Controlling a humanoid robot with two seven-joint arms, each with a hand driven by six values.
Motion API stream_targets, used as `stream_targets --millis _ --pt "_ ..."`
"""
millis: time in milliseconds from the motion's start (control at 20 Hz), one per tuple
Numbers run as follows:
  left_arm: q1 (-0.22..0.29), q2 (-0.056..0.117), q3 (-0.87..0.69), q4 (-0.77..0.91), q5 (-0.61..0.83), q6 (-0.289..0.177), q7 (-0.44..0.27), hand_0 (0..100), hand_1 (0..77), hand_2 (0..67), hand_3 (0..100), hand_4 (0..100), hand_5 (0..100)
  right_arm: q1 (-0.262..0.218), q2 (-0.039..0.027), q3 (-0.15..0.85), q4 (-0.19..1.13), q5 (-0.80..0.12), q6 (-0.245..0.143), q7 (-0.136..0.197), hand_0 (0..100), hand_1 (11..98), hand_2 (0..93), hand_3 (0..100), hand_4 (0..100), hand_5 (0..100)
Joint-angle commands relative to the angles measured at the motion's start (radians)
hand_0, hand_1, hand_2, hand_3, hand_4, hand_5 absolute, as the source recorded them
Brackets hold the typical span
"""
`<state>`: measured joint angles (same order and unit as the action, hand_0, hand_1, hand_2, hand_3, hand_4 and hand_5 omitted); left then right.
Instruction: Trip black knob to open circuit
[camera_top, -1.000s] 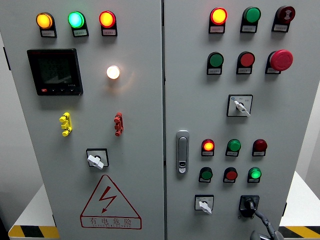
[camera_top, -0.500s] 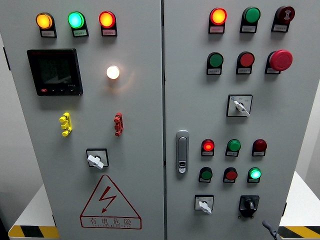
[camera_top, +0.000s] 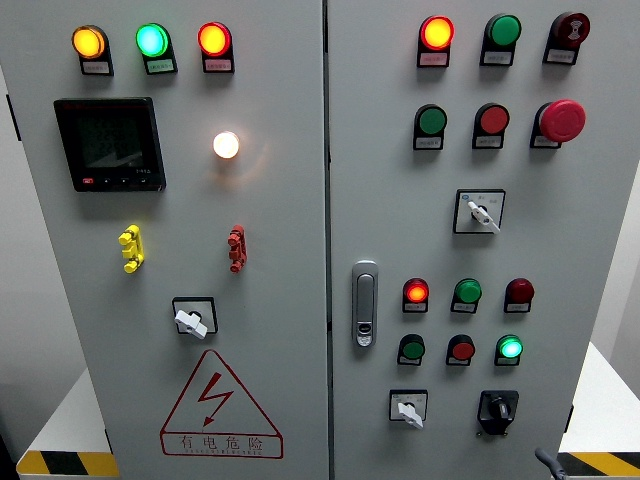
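The black knob sits in a black square plate at the lower right of the right cabinet door, its pointer roughly upright. Only a small dark part of my right hand shows at the bottom edge, below and to the right of the knob and apart from it. Nothing touches the knob. My left hand is out of view.
A white rotary switch is just left of the knob. Above it are rows of lamps and buttons, with a lit green lamp and a lit red lamp. A door handle is near the seam. The left door carries a warning triangle.
My right hand was touching the black knob a second ago. It has since dropped down and to the right, almost out of the picture. The knob now stands free.
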<state>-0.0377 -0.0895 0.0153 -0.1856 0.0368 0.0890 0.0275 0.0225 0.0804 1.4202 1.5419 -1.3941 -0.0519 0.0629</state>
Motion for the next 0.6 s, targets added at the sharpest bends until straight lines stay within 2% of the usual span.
stream_targets --millis 0,50,150,400,550 --pt "0.001 -0.001 0.000 0.000 0.000 0.000 0.000 0 0.0 19.5 26 10 9 -0.029 0.0024 0.002 0.023 0.000 0.000 0.000 100 48.1 5.0 35 28 50" --pt "0.001 -0.001 0.000 0.000 0.000 0.000 0.000 0 0.0 19.5 26 10 9 -0.038 0.0039 0.002 0.029 0.000 0.000 0.000 100 48.0 5.1 35 28 50" --pt "0.001 -0.001 0.000 0.000 0.000 0.000 0.000 0 0.0 19.5 26 10 9 -0.050 0.0024 0.002 0.041 -0.002 0.000 0.000 100 47.7 5.2 35 27 49" --pt "-0.001 -0.001 0.000 0.000 0.000 0.000 0.000 0 0.0 19.5 26 10 9 -0.055 0.0039 0.006 0.053 -0.010 0.000 0.011 100 47.5 5.4 34 27 48" --pt "0.001 0.000 0.000 0.000 0.000 0.000 0.000 0 0.0 19.5 26 10 9 -0.058 0.0024 0.006 0.069 -0.013 0.000 0.012 100 47.2 5.6 33 27 48"
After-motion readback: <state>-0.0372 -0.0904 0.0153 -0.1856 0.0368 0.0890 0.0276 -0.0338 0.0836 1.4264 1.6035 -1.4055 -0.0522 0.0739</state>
